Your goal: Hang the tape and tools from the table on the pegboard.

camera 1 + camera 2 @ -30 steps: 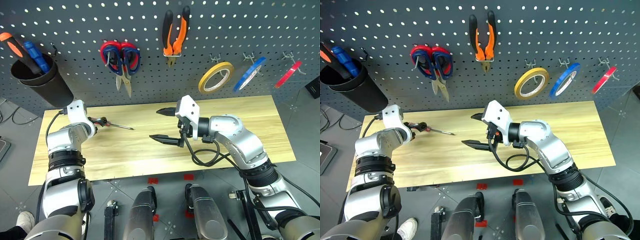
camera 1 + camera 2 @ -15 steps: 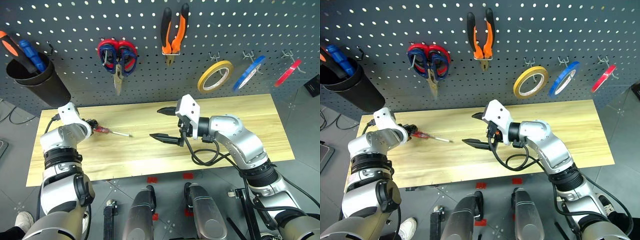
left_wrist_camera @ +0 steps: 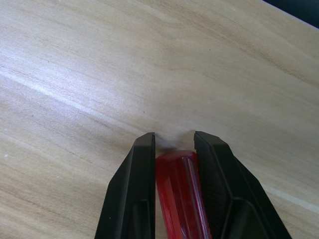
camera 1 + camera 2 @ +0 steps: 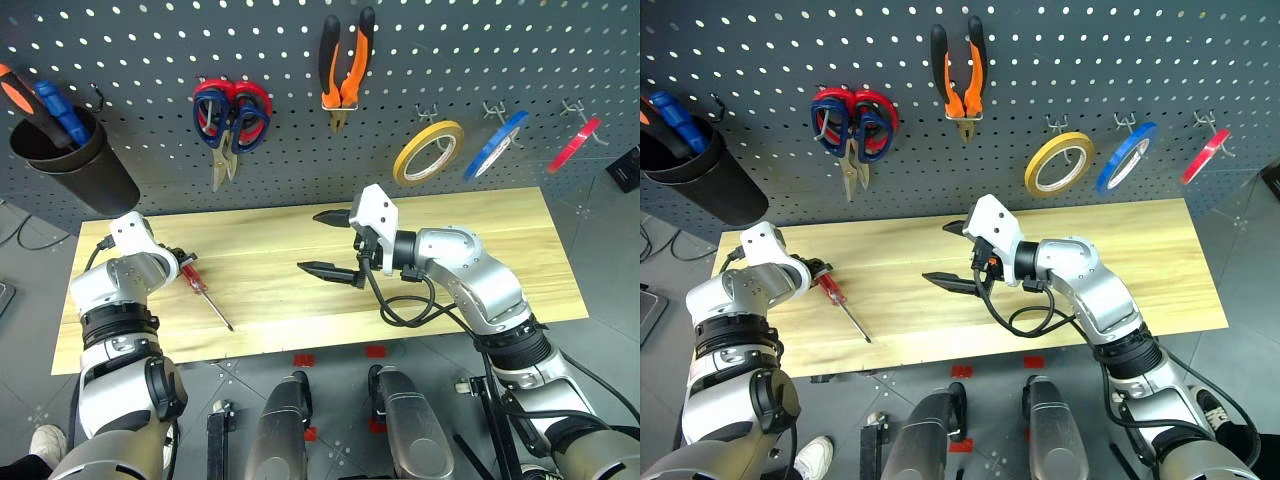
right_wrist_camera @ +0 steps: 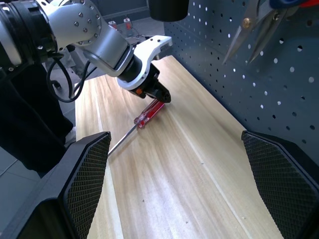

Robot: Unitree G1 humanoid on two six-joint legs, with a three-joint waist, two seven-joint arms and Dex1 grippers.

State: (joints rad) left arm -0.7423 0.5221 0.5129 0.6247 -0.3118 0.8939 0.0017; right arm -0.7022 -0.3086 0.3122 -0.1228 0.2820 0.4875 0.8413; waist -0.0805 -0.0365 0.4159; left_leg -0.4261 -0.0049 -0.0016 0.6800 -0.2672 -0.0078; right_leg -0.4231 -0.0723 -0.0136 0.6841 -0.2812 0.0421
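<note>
The slim red-handled screwdriver (image 4: 203,293) lies flat on the light wood plank counter (image 4: 450,225) at the lower left of the head view. Its clear red handle butt sits between the two black fingers of the left end effector (image 4: 183,266), and its steel shaft runs away from that end effector, diagonally down and to the right toward the counter's near edge. In the left wrist view the handle (image 3: 180,191) sits between the fingers (image 3: 133,189), which stand just beside it on both sides. They look pinched or nearly pinched on it, though actual contact cannot be confirmed.

The long axis roughly continues the line of the left end effector, so the grip falls on the handle end, with the shaft sticking forward and free.

The right end effector (image 4: 328,243) hangs mid-frame above the counter with its fingers spread wide and nothing held, well apart from the screwdriver. The left arm is clearly the nearer one.

The dark grey perforated pegboard (image 4: 150,130) rises behind the counter, above the screwdriver. The likely next move is to let go of the tool on the counter and grip it again.
</note>
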